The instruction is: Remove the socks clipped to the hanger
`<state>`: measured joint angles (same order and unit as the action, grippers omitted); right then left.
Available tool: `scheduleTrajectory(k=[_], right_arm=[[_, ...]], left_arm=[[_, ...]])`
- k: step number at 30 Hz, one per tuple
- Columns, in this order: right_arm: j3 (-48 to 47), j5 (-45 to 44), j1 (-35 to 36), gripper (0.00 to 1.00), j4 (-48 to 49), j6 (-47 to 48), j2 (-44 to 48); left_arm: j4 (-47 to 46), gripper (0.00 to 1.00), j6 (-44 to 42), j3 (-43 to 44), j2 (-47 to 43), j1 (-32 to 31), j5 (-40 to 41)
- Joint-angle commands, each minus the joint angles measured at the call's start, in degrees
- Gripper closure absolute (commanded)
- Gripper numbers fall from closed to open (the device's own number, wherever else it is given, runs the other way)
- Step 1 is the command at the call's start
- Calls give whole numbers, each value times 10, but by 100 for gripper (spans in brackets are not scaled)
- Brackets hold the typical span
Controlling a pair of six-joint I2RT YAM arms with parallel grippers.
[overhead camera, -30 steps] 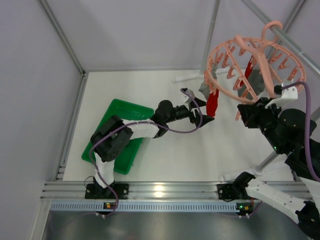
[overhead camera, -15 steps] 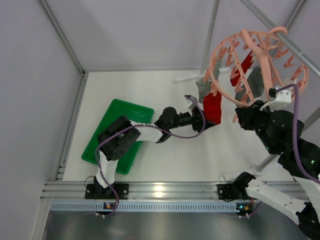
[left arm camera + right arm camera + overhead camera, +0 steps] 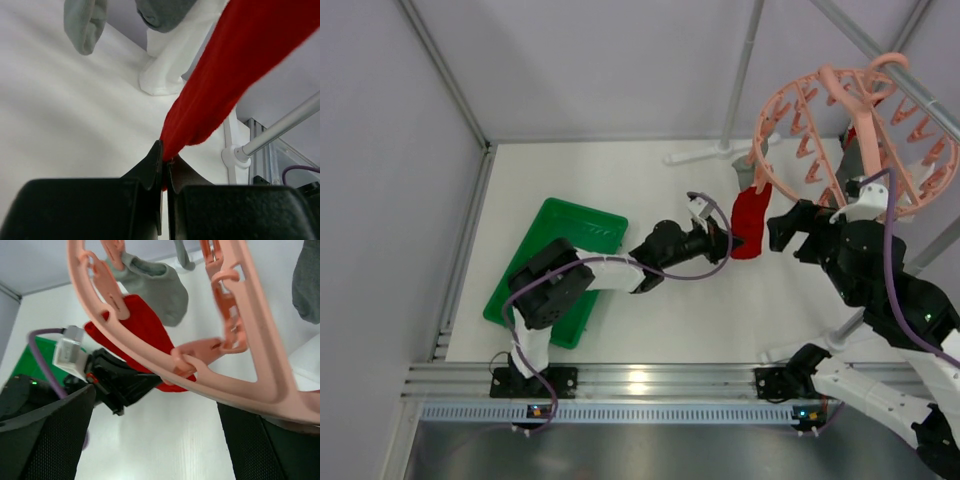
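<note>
Red and limp, one sock (image 3: 750, 222) hangs under the left rim of the pink hanger (image 3: 866, 130) in the top view. Its long axis runs from the rim toward the arms. The left gripper (image 3: 728, 240) pinches its lower end, and the right gripper (image 3: 785, 235) is just beside it.

From the left wrist, the fingers (image 3: 145, 170) are clamped on the sock's tip. The sock stretches up to the right, with grey socks (image 3: 85, 25) above.

From the right wrist, the fingers (image 3: 45, 435) are spread wide below the hanger's ring.

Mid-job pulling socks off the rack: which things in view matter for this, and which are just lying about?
Part of the job:
- hanger
- red sock, pinched in the left gripper
- grey socks hanging from the hanger

Just lying about:
- green tray, nothing in it
- white stand foot
- metal pole
</note>
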<state>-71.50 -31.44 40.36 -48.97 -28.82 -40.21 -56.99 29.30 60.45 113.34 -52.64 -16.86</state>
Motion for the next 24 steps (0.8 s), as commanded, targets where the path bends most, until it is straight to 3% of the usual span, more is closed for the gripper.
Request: scheduleTrajectory(k=[1, 5, 8, 10, 17, 24], right_arm=[[-8, 4, 7, 1, -41, -24, -4], [-57, 26, 7, 0, -104, -37, -17], [-64, 66, 7, 0, -79, -47, 6], [-64, 96, 8, 1, -54, -60, 32], [-139, 164, 8, 1, -95, -62, -15], [-149, 212, 7, 6, -53, -70, -48]], left_arm=[[51, 100, -3, -22, -93, -18, 102], [175, 100, -97, -8, -144, -110, 324], [205, 100, -147, 12, -137, -162, 402], [221, 100, -177, 39, -114, -201, 500], [254, 100, -228, 93, -74, -255, 603], [264, 100, -286, 119, -50, -294, 685]])
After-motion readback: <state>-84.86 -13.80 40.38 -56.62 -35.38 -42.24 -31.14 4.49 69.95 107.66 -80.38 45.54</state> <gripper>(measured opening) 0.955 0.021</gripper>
